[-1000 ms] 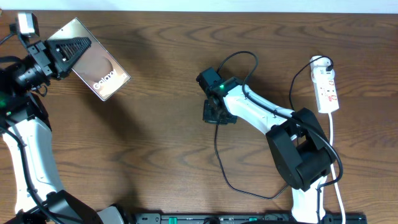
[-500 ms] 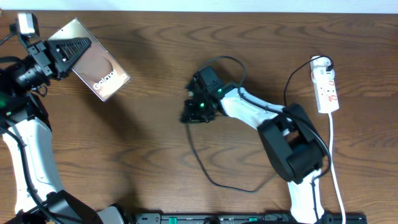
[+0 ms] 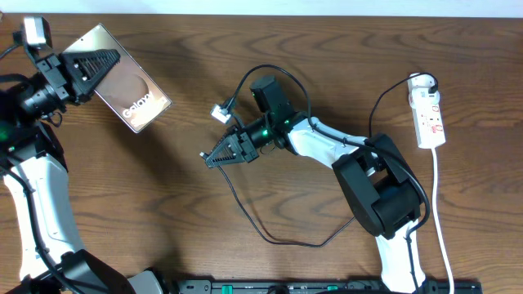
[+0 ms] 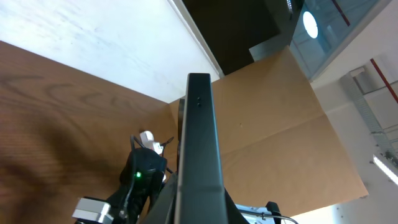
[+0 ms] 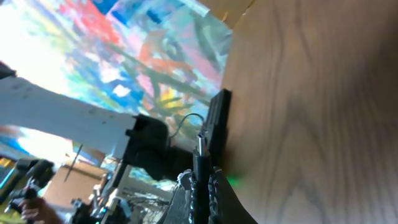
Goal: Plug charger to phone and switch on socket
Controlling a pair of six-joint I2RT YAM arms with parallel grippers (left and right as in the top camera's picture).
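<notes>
The phone [image 3: 131, 86], brownish with white "Galaxy" lettering, is held off the table at the upper left by my left gripper [image 3: 98, 61], which is shut on it. In the left wrist view the phone shows edge-on as a dark bar [image 4: 200, 137]. My right gripper [image 3: 214, 153] is shut on the charger's black plug [image 5: 201, 163], tip pointing left towards the phone. The thin black charger cable [image 3: 270, 237] loops across the table. The white power strip socket [image 3: 430, 116] lies at the right, with red switches.
The socket's white cord [image 3: 441, 220] runs down the right side to the table's front. A small white camera [image 3: 219, 113] sits above the right gripper. A black rail [image 3: 310, 286] runs along the front edge.
My right gripper has swung left and turned, carrying the plug from the table's middle towards the phone; the cable loop followed it. The left arm and phone have not moved.
</notes>
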